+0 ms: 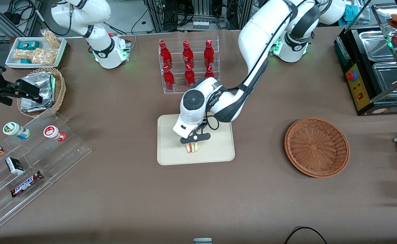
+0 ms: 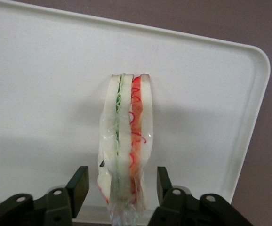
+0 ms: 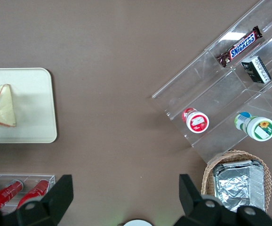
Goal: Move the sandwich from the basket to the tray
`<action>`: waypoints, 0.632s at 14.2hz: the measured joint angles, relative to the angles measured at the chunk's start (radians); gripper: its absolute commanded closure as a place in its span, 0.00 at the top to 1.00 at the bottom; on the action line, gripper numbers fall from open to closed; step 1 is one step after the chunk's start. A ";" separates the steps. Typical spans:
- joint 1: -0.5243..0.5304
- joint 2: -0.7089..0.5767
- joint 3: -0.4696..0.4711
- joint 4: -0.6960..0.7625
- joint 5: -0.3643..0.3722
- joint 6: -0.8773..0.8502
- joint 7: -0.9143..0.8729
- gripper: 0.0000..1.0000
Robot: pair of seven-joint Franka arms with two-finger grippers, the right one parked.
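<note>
One sandwich is all this job is about, and from the front camera the small clear-wrapped triangular wedge of pale bread with orange-red and green filling [image 1: 192, 148] is already standing on edge on the big flat cream-beige rectangular tray [image 1: 219, 152], roughly mid-tray and toward the rim nearest the camera, with the left arm's black two-finger gripper [image 1: 193, 145] right over it. The wide, shallow reddish-brown round wicker basket [image 1: 316, 146] sits well apart, toward the working arm's end of the brown table [image 1: 124, 203], and looks to have nothing in it, so I'd say we're at the let-go step. In the left wrist camera the sandwich [image 2: 126, 141] stands between the two black fingers [image 2: 78, 184], and there's a visible gap on each side, so the jaws have let go and are spread, not pinching the wrap; the tray [image 2: 42, 70] fills most of that shot, with its rounded corner close by. From the parked arm's wrist camera the wedge [image 3: 2, 106] is plainly inside the tray [image 3: 32, 127], well clear of its rim. My take on finishing cleanly: lift straight up without any sideways drift, because the wedge is balanced on a thin edge and the loose plastic near the fingertips could snag and tip it or drag it along.
</note>
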 measured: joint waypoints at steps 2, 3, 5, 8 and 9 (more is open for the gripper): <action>0.000 -0.060 0.015 0.003 0.004 -0.085 -0.002 1.00; 0.000 -0.093 0.032 0.003 0.014 -0.136 0.004 1.00; 0.002 -0.156 0.061 -0.019 0.032 -0.227 0.020 1.00; 0.027 -0.234 0.080 -0.121 0.042 -0.250 0.024 1.00; 0.049 -0.255 0.081 -0.156 0.043 -0.250 0.034 1.00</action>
